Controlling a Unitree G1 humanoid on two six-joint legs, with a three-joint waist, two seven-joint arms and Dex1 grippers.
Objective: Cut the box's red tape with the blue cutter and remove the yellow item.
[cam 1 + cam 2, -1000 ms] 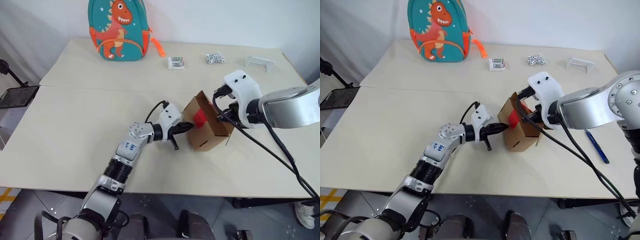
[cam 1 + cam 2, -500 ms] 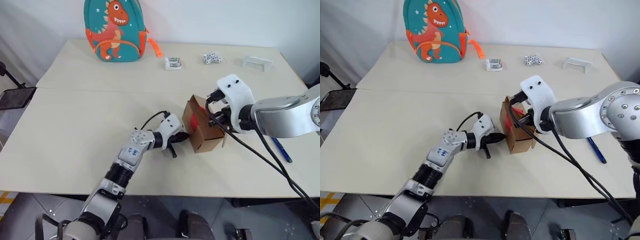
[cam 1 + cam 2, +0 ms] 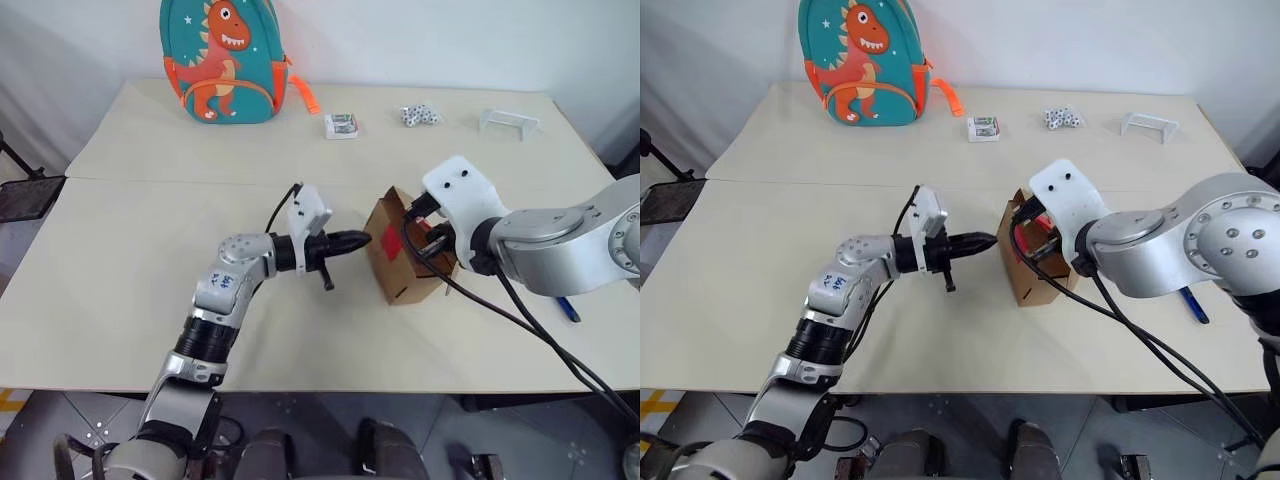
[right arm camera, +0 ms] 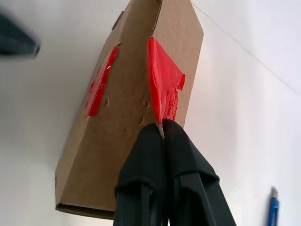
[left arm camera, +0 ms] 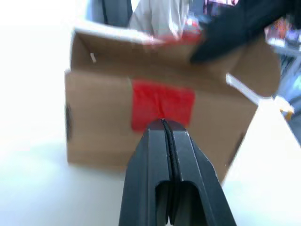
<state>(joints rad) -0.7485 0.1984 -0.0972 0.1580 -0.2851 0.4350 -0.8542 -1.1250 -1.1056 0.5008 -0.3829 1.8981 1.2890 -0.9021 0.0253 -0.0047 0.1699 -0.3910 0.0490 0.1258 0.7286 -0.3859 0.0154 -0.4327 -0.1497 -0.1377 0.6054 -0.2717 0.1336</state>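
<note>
The brown box (image 3: 402, 272) stands tilted on the table in front of me. A red tape (image 5: 162, 102) patch sits on the side of the box that faces my left gripper (image 3: 358, 240). That gripper is shut and empty, pointing level at the patch across a small gap. My right gripper (image 4: 161, 126) reaches to the box's top and is shut on the edge of a loose piece of red tape (image 4: 163, 80) that sticks up from it. The blue cutter (image 3: 567, 308) lies on the table to the right, beyond my right arm. The yellow item is hidden.
A teal dinosaur backpack (image 3: 222, 60) stands at the far left edge of the table. Along the back lie a small packet (image 3: 342, 125), a cluster of small white pieces (image 3: 418, 115) and a clear stand (image 3: 508, 122). Cables hang from my right wrist.
My left gripper has risen a little, still close to the box. The box has turned a little under my right gripper, which stays shut on it. The camera has shifted.
</note>
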